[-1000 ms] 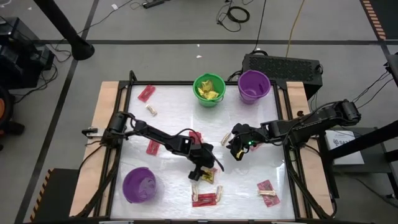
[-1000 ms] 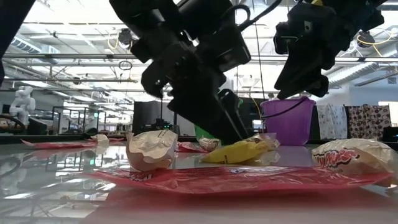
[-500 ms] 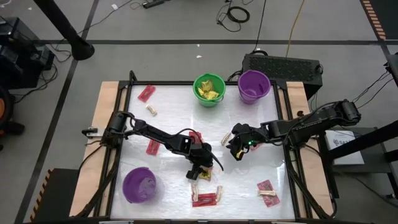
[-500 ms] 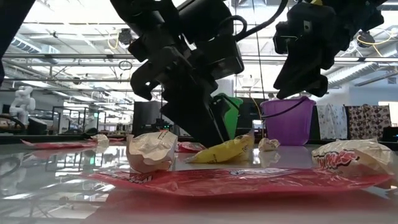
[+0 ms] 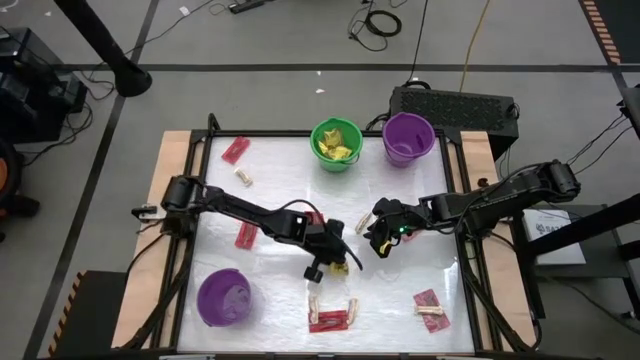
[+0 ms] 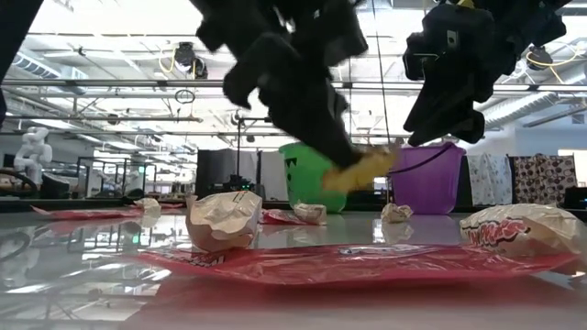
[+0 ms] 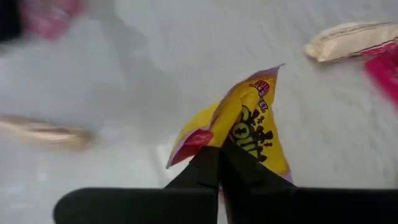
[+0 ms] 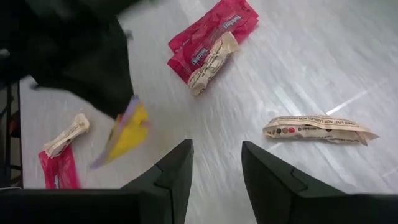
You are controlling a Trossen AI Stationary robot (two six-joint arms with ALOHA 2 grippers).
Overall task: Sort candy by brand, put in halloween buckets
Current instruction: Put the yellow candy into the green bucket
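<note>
The left gripper point(image 5: 335, 263) has its fingers pinched on one end of a yellow packet point(image 7: 249, 127), lifted clear of the table point(image 5: 270, 160) near its middle. It looks light, limp and crinkly, likely slick, so an end-seam grip seems right. In the low view the packet's long axis slants upward, its free end toward the purple bucket point(image 6: 426, 179); the green bucket point(image 5: 336, 143) already holds yellow ones. The right gripper point(image 5: 381, 236) hovers nearby, fingers spread and empty.
</note>
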